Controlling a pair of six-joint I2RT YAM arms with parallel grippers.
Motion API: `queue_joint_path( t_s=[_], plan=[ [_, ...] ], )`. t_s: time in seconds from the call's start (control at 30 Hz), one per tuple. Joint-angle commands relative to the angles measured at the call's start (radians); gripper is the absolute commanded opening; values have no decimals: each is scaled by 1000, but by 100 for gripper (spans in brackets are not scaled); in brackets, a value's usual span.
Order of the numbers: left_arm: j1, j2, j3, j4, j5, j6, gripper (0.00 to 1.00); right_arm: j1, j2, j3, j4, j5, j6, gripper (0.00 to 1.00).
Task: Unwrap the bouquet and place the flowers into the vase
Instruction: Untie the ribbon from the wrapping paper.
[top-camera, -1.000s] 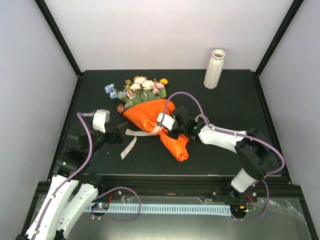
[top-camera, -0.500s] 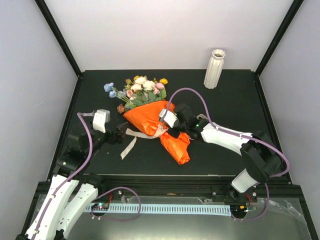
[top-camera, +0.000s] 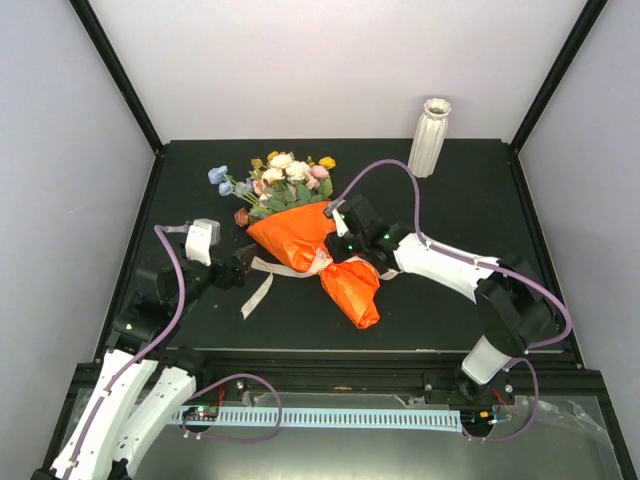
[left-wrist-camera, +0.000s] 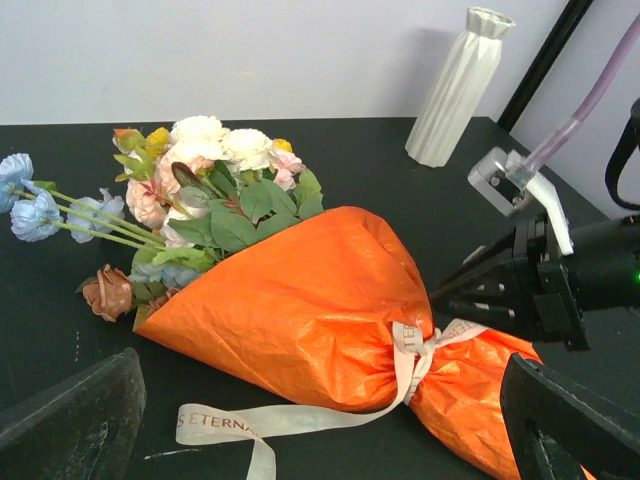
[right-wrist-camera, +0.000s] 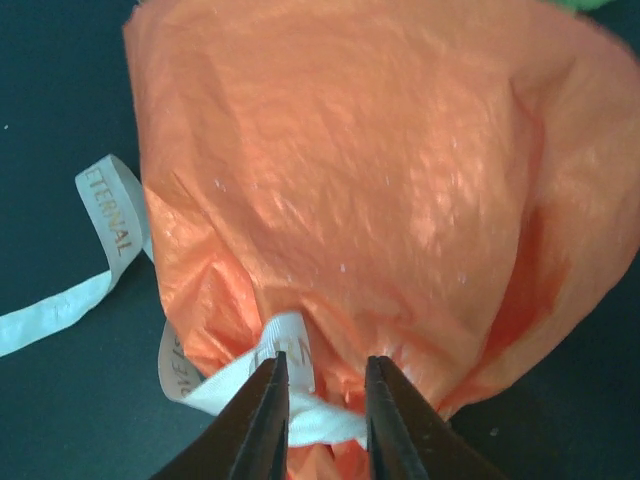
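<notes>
Orange paper (top-camera: 290, 232) is wrapped round the bouquet (left-wrist-camera: 300, 310) w/ the cream ribbon (left-wrist-camera: 412, 345) knotted at its neck, so we judge the unwrap not yet done. The bouquet lies on its side mid-worktop (top-camera: 480, 190), flowers (top-camera: 285, 172) pointing back-left. The vase (top-camera: 430, 137) stands upright at the back right, well apart.

The right pincer (right-wrist-camera: 326, 405) sits at the knot, its fingers narrowly apart w/ ribbon across the gap, not visibly pinched. The left pincer (top-camera: 242, 272) is spread wide, high over the worktop, holding nothing.

Risks as we see them:
- A close here may bite paper along w/ ribbon. A pull would then tear or crumple the wrap, not loosen the knot.
- Nothing pins the bouquet. A tug on the ribbon could drag the whole bunch across the worktop, esp. since it looks light.
- If the knot is tight, pulling the wrong strand may cinch it harder.
- A drag toward the back could press blooms against the wall or bend the thin stems.
- The vase is tall and slim, prob. tippy. A wide arm sweep nr it could knock it over.
</notes>
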Motion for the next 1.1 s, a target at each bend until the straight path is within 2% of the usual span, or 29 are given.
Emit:
queue_joint_path(
  t_s=[0.0,0.27,0.33,0.47,0.9,0.97,1.07],
  plan=[
    [-6,1,5,-1,-14,13,99,-3,-58,-103,31,-3,373,28],
    [-6,5,7,-1,-11,13,99,-3,-126,-256,234,-101,734,40],
    [-6,3,6,-1,-10,13,99,-3,-120,-292,289,-97,791,41],
    [-6,-1,7,0,-7,13,99,-2,-84,-328,390,-114,823,51],
    [-6,-7,4,0,0,11,99,14,20,-391,680,-114,941,48],
    [-6,-4,4,1,3,10,99,22,20,-382,663,-97,958,48],
    [-6,3,8,-4,7,9,99,46,-12,-356,521,19,1020,48]
  ],
)
